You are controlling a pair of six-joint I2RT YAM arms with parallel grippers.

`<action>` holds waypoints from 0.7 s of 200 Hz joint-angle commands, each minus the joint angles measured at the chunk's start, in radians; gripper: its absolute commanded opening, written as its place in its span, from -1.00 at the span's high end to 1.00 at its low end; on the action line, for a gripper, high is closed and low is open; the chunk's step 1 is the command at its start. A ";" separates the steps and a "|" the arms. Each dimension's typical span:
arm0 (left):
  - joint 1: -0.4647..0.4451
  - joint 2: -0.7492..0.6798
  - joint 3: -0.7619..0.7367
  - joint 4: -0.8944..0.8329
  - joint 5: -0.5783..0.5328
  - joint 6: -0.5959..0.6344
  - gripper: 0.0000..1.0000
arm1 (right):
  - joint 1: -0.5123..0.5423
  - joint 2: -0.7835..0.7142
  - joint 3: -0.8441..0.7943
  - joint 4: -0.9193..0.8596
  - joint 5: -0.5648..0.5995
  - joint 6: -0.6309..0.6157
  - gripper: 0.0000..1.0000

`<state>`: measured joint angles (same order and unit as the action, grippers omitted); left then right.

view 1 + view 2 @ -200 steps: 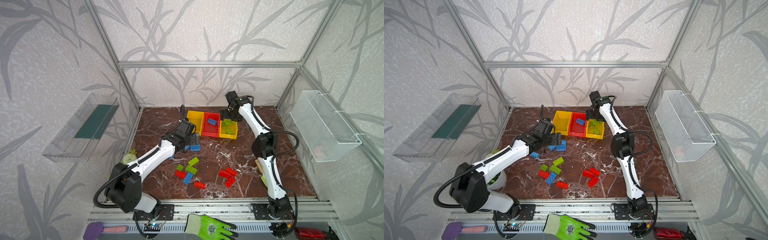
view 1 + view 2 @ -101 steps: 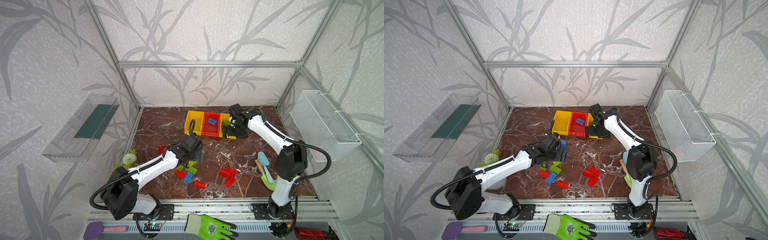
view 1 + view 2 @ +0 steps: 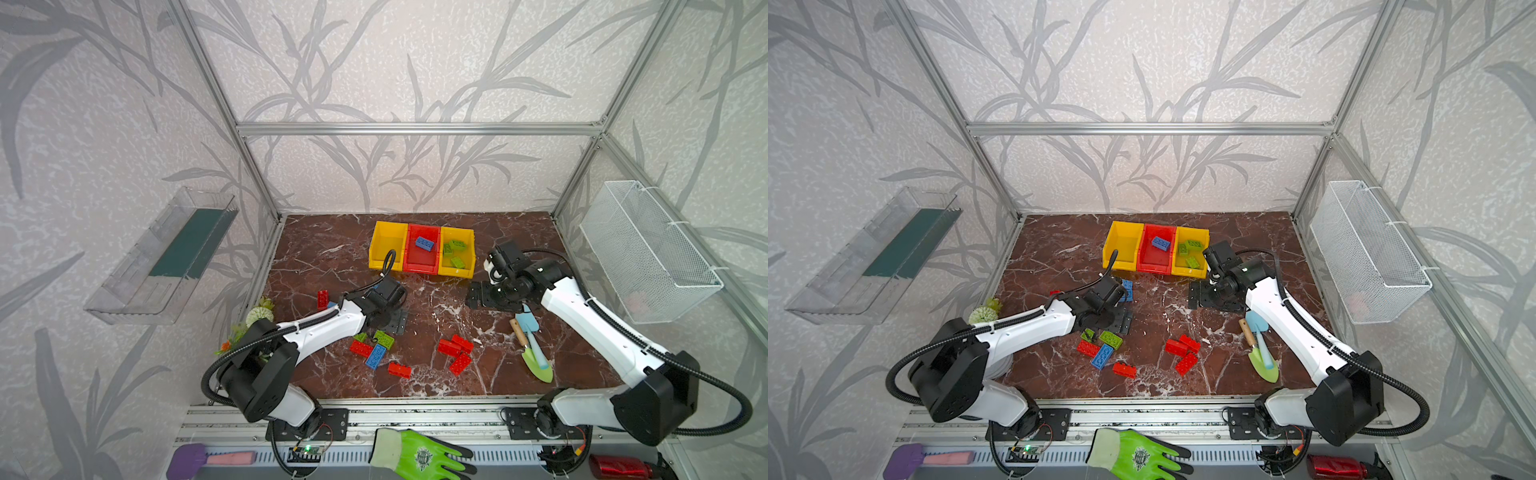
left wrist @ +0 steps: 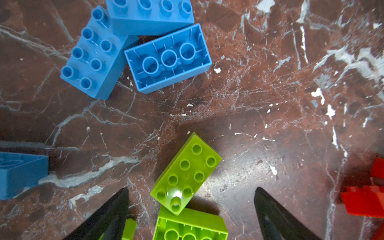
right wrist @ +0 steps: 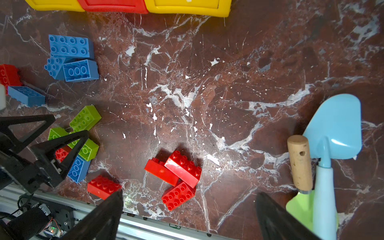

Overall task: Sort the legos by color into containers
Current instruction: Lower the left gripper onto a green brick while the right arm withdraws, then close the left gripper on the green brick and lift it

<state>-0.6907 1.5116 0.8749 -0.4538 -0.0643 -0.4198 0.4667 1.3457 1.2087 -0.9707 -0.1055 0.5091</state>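
Though legos (image 4: 186, 173) crowd the left claw (image 4: 191, 189), open marble (image 3: 436, 293) fronts the containers (image 3: 420, 268).

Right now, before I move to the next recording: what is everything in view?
bins: 3 joined, yellow-red-yellow, back of the table
blue brick: 1, in the red one
green bricks: 3, lime, in the right yellow one
loose red bricks: 6, on the table, three piled
loose blue bricks: 5, table, three clustered
loose green bricks: about 3, lime, table's left half
trowels: 2, green and light blue, overlapping, table's right
wire basket: 1, white, right wall
clear tray: 1, left wall
artificial plant: 1, table's left edge
glove: 1, green and white, in front of the table
left gripper: open, over the loose green bricks
right gripper: open, empty, before the bins
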 commanded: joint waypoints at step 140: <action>0.046 0.193 0.127 -0.065 0.052 0.096 0.45 | -0.014 -0.043 -0.019 0.038 0.026 -0.006 -0.98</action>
<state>-0.6449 1.6890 0.9474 -0.4622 -0.0170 -0.3347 0.4625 1.3277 1.1954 -0.9394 -0.0902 0.5068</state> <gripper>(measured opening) 0.313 0.991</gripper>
